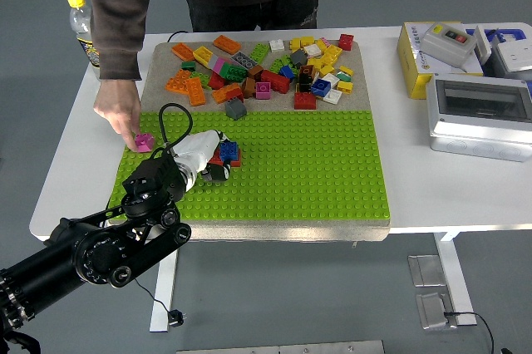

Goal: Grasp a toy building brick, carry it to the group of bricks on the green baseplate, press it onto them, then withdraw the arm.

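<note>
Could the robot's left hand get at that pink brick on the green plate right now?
Probably not yet. The pink brick lies close to the left hand, just off to its left on the green baseplate, but the person's hand is on it and blocks the way.

You're in a lab or workshop. See the white table (432,196) on bare grey floor (274,304). Grey electrical enclosures (480,115) sit at right.
</note>
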